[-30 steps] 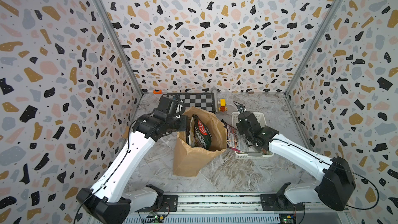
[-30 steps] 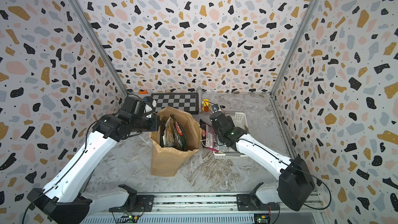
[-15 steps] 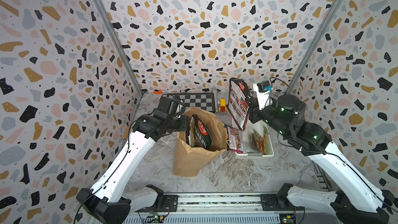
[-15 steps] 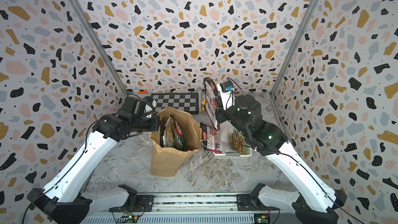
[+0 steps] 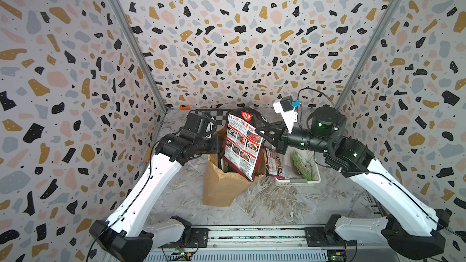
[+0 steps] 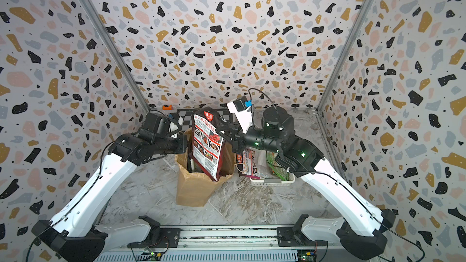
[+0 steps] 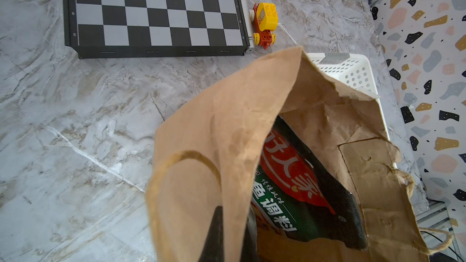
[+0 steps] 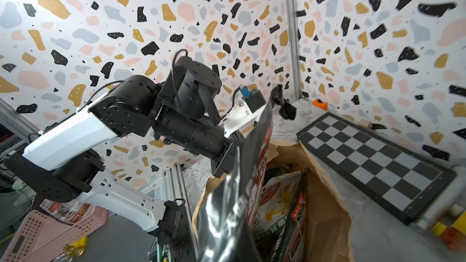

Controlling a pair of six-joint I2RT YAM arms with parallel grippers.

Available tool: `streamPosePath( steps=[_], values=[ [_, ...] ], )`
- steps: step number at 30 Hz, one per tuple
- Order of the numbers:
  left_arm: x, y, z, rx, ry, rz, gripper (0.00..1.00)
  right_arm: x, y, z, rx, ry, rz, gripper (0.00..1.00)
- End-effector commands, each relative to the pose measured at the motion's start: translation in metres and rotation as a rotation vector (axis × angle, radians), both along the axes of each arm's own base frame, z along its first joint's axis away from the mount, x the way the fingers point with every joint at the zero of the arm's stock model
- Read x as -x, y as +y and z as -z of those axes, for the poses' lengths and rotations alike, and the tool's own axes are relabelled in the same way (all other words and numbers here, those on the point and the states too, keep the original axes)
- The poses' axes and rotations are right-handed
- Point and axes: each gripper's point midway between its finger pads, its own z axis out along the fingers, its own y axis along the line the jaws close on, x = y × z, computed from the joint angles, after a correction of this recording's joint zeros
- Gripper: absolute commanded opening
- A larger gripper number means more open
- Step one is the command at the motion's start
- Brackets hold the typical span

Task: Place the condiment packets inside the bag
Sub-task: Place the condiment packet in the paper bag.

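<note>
Hanging from your right gripper (image 5: 262, 132), which is clamped on one side edge, the black-red packet (image 5: 242, 144) tilts over the bag (image 5: 222, 187). Its lower corner is down at the rim on the basket side. From the top views you cannot tell whether that corner is inside the paper or outside it.

That is your main risk. Let go here and the packet may tip over the rim and slide down between the bag and the white basket (image 5: 297, 182). The packet is also broad next to the opening. The dark-green packet (image 7: 297, 192) and others already stand inside, so it may jam on their top edges and end up poking out.

Your left gripper (image 7: 233, 235) is closed on the bag's wall on its own side, pinching the paper to hold the mouth open. Push the packet down hard against that hold and the creased paper may tear at the pinch, or the bag may tip towards the basket.

The glossy film looks slippery, and an edge grip lets it swing, so a quick move could twist it out of the jaws. More packets (image 5: 277, 166) lie in the basket, so the task is not finished.
</note>
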Motion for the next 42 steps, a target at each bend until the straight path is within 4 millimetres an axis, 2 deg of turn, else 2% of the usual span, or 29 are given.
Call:
streamPosePath(
  steps=[1,12,22,25,32,36,40,42],
  values=[
    [-0.002,-0.006,-0.007,0.026,-0.036,0.018,0.00,0.002,0.004,-0.037,-0.149,-0.033,-0.014,0.00],
    [-0.002,-0.009,-0.007,0.041,-0.038,0.031,0.00,-0.038,0.011,-0.026,-0.132,-0.002,0.149,0.00],
    [-0.001,-0.011,-0.006,0.050,-0.032,0.038,0.00,-0.072,0.021,-0.005,-0.289,0.085,0.270,0.00],
    [-0.002,-0.011,-0.006,0.049,-0.036,0.038,0.00,-0.067,0.029,0.005,-0.303,0.074,0.272,0.00],
    [-0.003,-0.011,-0.004,0.043,-0.027,0.034,0.00,-0.038,0.041,0.064,-0.340,0.092,0.312,0.00],
    [-0.003,-0.011,-0.003,0.044,-0.025,0.037,0.00,-0.037,0.048,0.095,-0.343,0.159,0.327,0.00],
    [-0.003,-0.010,-0.003,0.040,-0.029,0.034,0.00,-0.037,0.047,0.108,-0.324,0.204,0.338,0.00],
    [-0.003,-0.010,-0.004,0.040,-0.029,0.033,0.00,-0.036,0.044,0.110,-0.295,0.211,0.347,0.08]
  ],
)
